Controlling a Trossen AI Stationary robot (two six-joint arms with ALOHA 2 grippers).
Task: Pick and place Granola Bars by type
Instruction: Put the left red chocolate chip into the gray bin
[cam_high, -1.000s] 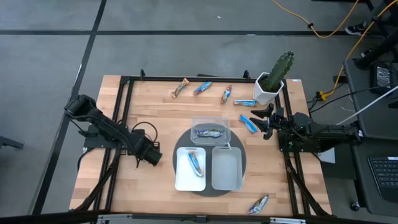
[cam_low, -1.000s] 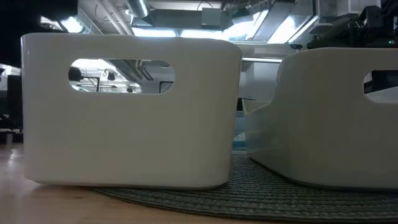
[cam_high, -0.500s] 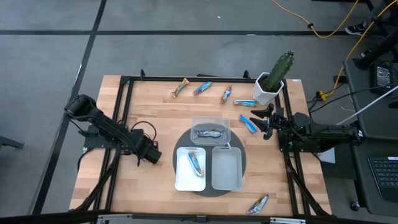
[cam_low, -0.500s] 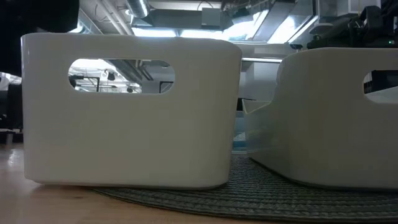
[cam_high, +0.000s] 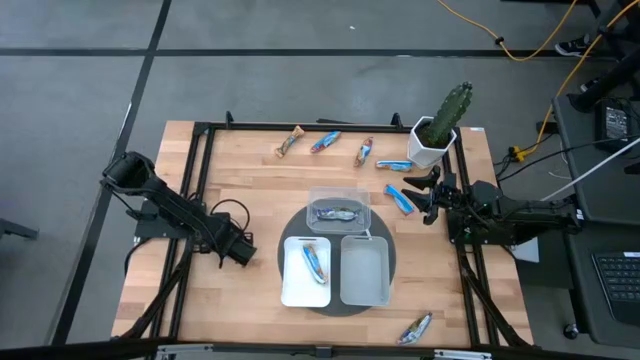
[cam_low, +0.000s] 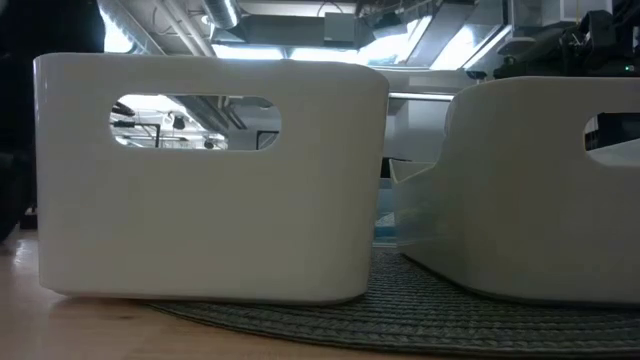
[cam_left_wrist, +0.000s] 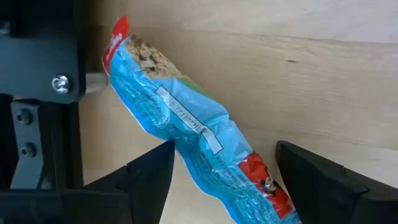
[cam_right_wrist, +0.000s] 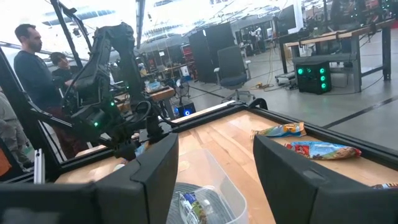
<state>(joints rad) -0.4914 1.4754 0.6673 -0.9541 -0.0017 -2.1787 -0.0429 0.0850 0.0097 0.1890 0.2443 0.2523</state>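
Note:
A blue wrapped granola bar (cam_left_wrist: 186, 134) with red ends lies flat on the wooden table beside the black frame. My left gripper (cam_left_wrist: 224, 152) is open above it, one finger on each side of the bar's lower half. In the high view my left gripper (cam_high: 240, 252) hides this bar, left of the white tray (cam_high: 290, 285). My right gripper (cam_high: 428, 195) is open and empty near a blue bar (cam_high: 400, 200). Other bars lie along the far edge (cam_high: 324, 141), in the white tray (cam_high: 314, 261), in the clear container (cam_high: 337, 212) and at the near right (cam_high: 415, 327).
A white tray, a grey tray (cam_high: 364, 270) and a clear container sit on a round dark mat (cam_low: 400, 310). A potted cactus (cam_high: 440, 125) stands at the far right. Black frame rails (cam_high: 190, 200) run along the table's sides. People stand beyond the table (cam_right_wrist: 31, 68).
My left gripper has gone down toward the table at the left of the white tray; its dark arm now reaches lower along the left edge of the low view. My right arm has kept still.

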